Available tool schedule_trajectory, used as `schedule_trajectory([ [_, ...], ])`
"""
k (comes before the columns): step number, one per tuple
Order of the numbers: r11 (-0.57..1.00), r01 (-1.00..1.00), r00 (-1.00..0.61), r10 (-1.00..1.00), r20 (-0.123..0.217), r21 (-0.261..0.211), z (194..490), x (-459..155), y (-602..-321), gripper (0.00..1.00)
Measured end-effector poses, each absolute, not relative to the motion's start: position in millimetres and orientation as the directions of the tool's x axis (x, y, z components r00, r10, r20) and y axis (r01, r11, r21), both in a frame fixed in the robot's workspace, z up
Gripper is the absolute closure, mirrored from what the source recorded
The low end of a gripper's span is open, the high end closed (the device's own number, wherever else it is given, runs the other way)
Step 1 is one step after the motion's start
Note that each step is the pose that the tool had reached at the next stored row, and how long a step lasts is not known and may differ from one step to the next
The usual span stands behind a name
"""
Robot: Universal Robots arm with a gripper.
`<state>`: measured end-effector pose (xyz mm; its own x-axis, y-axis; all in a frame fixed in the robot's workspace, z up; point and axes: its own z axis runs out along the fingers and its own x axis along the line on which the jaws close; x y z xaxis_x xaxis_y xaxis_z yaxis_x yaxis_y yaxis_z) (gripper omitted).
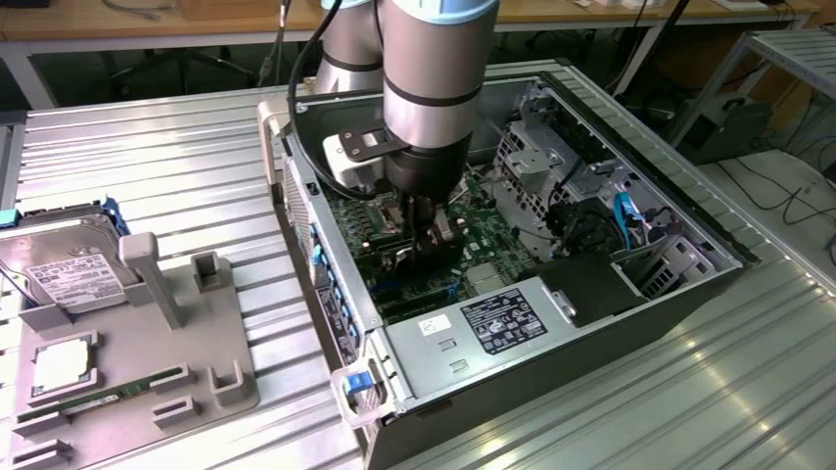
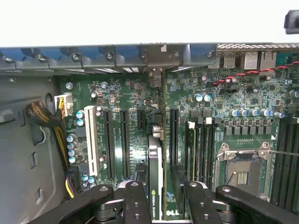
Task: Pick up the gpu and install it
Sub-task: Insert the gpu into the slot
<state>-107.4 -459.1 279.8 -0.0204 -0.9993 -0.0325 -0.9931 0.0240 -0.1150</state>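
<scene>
My gripper [image 1: 433, 253] reaches down into the open computer case [image 1: 679, 220], low over the motherboard [image 1: 503, 245]. In the wrist view the gripper [image 2: 163, 198] is part open around the gpu [image 2: 155, 163], a thin black card seen edge-on between the two black fingers [image 2: 137, 200]. The card stands upright over the motherboard [image 2: 117, 98], lined up with the long black expansion slots [image 2: 108, 140], and its far end points at the rear slot opening [image 2: 156, 56]. I cannot tell whether its lower edge sits in a slot. In the exterior view the arm hides most of the card.
A CPU socket [image 2: 243, 172] and memory slots [image 2: 201, 149] lie beside the card. Yellow and black cables [image 2: 46, 116] run along the case wall. The power supply [image 1: 490, 323] fills the case's near end. On the exterior view's left, a grey holder [image 1: 144, 372] carries a hard drive [image 1: 72, 269] and a RAM stick [image 1: 92, 401].
</scene>
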Motion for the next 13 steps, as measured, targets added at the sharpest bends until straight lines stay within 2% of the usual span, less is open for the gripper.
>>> schedule_trajectory([
  [5, 0.024, -0.993, -0.02, -0.999, -0.033, -0.119, 280.4, -108.2, -459.1, 0.66],
  [6, 0.024, -0.993, -0.02, -0.999, -0.033, -0.119, 280.5, -108.3, -459.1, 0.73],
  [7, 0.024, -0.993, -0.02, -0.999, -0.033, -0.119, 280.5, -108.3, -459.1, 0.73],
  [9, 0.024, -0.993, -0.02, -0.999, -0.033, -0.119, 280.5, -108.3, -459.1, 0.89],
  [13, 0.024, -0.993, -0.02, -0.999, -0.033, -0.119, 280.5, -108.3, -459.1, 0.89],
])
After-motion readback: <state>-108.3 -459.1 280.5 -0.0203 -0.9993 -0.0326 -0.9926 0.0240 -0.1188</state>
